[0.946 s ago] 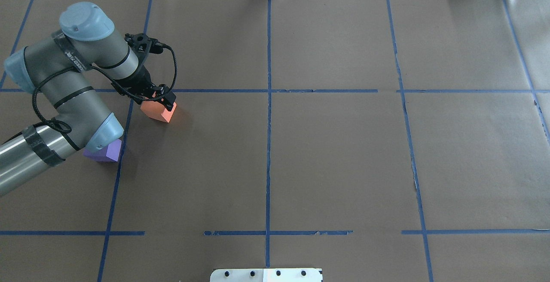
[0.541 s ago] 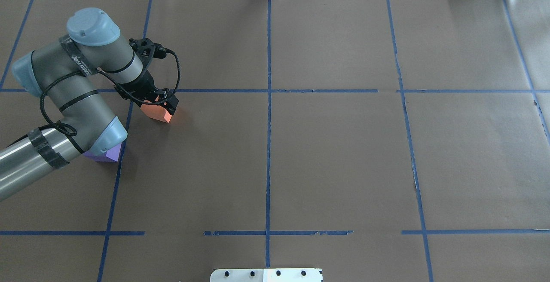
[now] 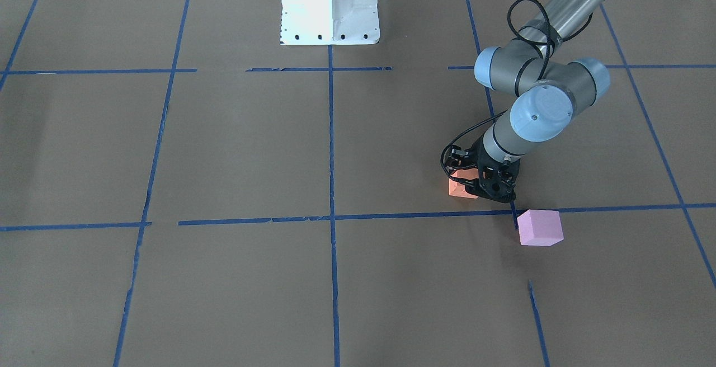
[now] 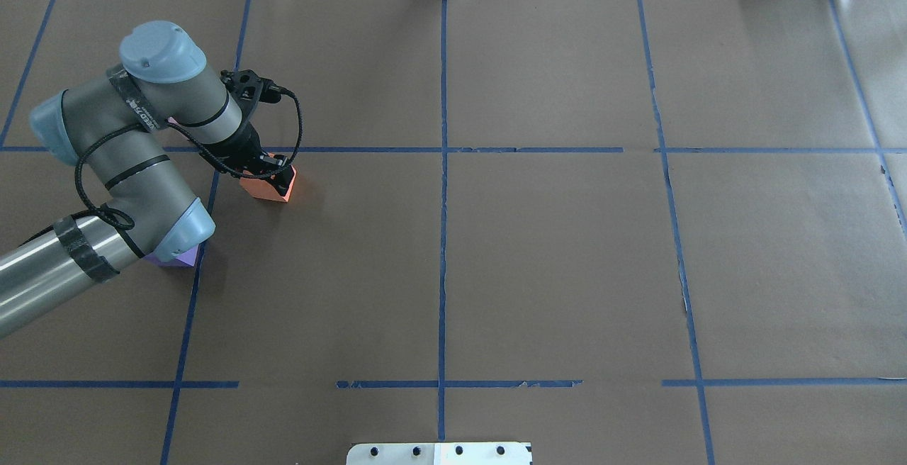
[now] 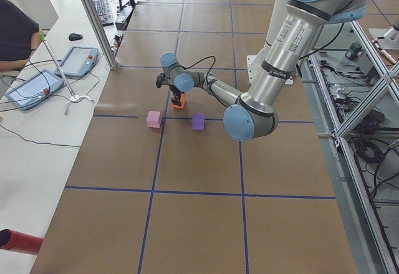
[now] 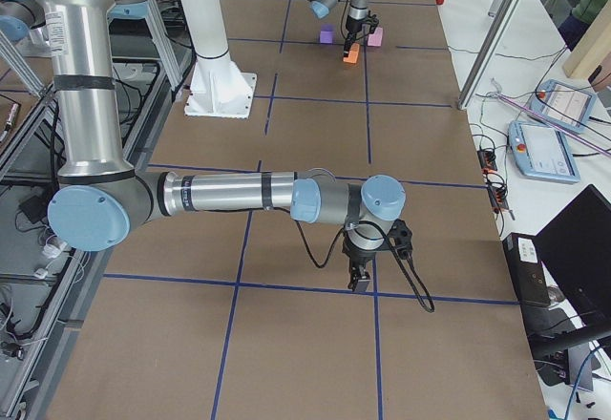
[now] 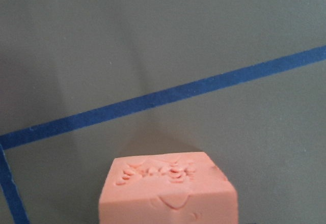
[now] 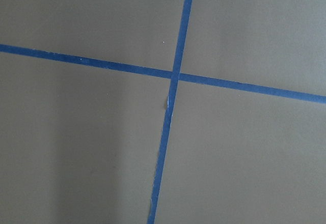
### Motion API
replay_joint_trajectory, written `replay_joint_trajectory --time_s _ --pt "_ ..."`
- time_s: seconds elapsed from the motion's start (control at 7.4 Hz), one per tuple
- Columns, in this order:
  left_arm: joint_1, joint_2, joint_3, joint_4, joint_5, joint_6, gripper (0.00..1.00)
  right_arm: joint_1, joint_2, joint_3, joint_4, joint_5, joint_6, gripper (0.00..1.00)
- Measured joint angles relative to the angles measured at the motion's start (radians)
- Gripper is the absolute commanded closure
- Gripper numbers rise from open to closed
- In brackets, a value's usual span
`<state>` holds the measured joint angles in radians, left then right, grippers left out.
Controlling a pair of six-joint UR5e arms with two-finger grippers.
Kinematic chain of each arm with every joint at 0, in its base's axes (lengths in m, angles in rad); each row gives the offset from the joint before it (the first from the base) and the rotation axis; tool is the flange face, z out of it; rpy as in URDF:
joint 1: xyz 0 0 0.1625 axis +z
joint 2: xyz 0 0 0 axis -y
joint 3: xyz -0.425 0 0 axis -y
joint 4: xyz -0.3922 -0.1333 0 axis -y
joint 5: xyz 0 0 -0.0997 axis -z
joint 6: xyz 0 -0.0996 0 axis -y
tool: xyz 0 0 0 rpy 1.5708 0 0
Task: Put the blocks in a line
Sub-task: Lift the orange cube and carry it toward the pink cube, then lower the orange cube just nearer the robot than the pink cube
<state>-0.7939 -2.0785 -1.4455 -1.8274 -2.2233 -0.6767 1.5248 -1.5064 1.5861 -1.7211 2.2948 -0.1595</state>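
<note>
My left gripper (image 4: 273,180) is closing around the orange block (image 4: 263,188), low over the brown paper just below a blue tape line; I cannot tell if the block touches the paper. The left wrist view shows the block's top (image 7: 168,191). In the front-facing view the orange block (image 3: 458,188) sits beside the black fingers (image 3: 492,185). The pale pink block (image 3: 540,227) lies on the paper close by. The violet block (image 4: 177,258) peeks out under my left arm's elbow. My right gripper (image 6: 361,282) shows only in the exterior right view, so I cannot tell whether it is open or shut.
The white robot base (image 3: 330,3) stands at the table's near-robot edge. Blue tape lines (image 4: 443,167) divide the brown paper into squares. In the exterior left view a side bench holds tablets (image 5: 75,61) and a keyboard.
My left gripper has moved a little right and down towards the paper and is now closing around the orange block. The arm's elbow now covers more of the violet block.
</note>
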Motion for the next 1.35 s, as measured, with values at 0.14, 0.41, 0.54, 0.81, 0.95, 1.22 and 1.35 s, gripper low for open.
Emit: replay_joint_trajectory --time_s 0.14,0.41,0.54,0.81,0.95,1.22,1.35 --pt "0.0 0.0 -0.002 0.0 0.0 0.002 0.62 0.0 0.0 0.0 0.0 0.0 0.0 0.0" --pt "-0.034 0.003 -0.042 0.007 0.0 0.003 0.61 0.0 0.0 0.0 0.0 0.0 0.0 0.0" --pt "-0.074 0.012 -0.09 0.03 -0.003 0.005 0.61 0.0 0.0 0.0 0.0 0.0 0.0 0.0" --pt "-0.133 0.067 -0.189 0.085 -0.011 0.01 0.61 0.0 0.0 0.0 0.0 0.0 0.0 0.0" --pt "-0.15 0.111 -0.223 0.099 -0.012 0.012 0.61 0.0 0.0 0.0 0.0 0.0 0.0 0.0" --pt "-0.167 0.205 -0.269 0.106 -0.013 0.021 0.61 0.0 0.0 0.0 0.0 0.0 0.0 0.0" --pt "-0.169 0.225 -0.271 0.107 -0.014 0.04 0.6 0.0 0.0 0.0 0.0 0.0 0.0 0.0"
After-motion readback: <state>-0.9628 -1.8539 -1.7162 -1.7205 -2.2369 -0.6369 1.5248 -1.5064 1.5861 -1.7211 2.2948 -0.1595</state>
